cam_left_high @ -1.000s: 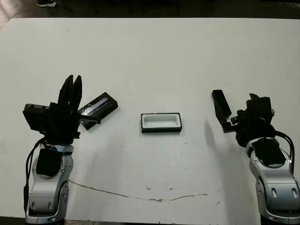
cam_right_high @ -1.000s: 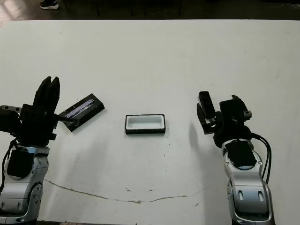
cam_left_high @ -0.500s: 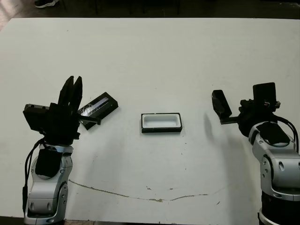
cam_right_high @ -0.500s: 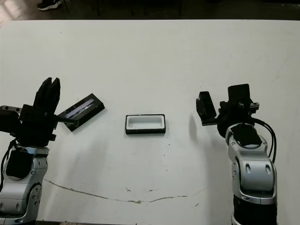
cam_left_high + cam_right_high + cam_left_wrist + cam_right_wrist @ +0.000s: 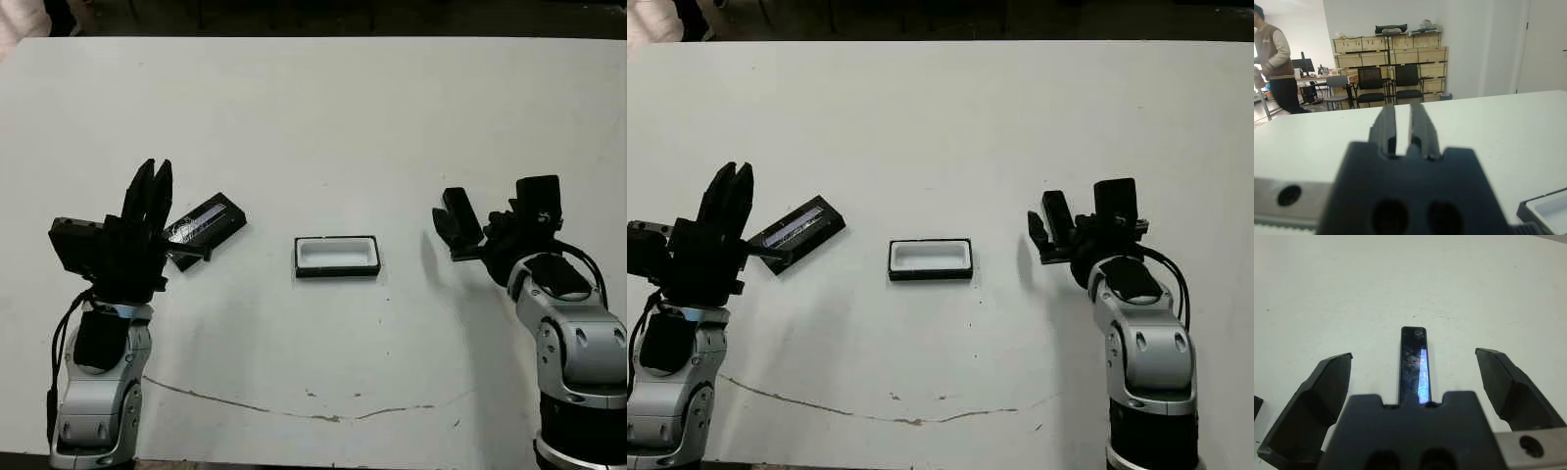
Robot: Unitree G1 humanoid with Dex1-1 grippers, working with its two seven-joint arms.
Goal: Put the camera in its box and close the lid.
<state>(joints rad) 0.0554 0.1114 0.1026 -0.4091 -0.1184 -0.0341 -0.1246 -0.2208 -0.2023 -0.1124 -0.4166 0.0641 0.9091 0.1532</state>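
Step in hand: grasping the slim glossy black camera. The right gripper hangs over it, fingers wide, empty. Left gripper fingers nearly closed, empty. Next: close, carry to the white-lined black box.

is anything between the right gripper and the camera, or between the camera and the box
Nothing visible. The camera lies on bare table between the right gripper's open fingers, and the table from there to the open box is bare too.
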